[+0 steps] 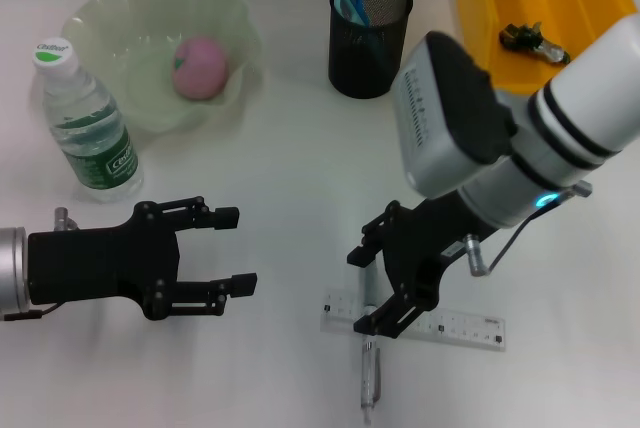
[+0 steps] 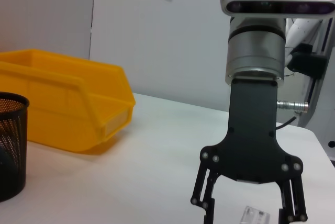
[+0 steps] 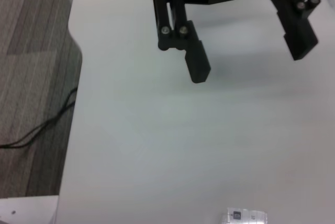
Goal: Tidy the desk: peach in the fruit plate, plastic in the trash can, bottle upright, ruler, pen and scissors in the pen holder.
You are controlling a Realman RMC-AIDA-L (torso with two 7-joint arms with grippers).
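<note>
Pen (image 1: 369,373) lengthwise toward robot; ruler (image 1: 455,328) crosswise.

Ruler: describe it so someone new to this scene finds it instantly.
On the white desk, look at the near edge under the right claw. The ruler lies flat there, a clear strip with printed marks, wider than the thin pen lying across it.

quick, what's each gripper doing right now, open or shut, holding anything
Left gripper: open, empty, hovering over the white table.
Right gripper: open, empty, lowered over the clear plastic ruler.
</note>
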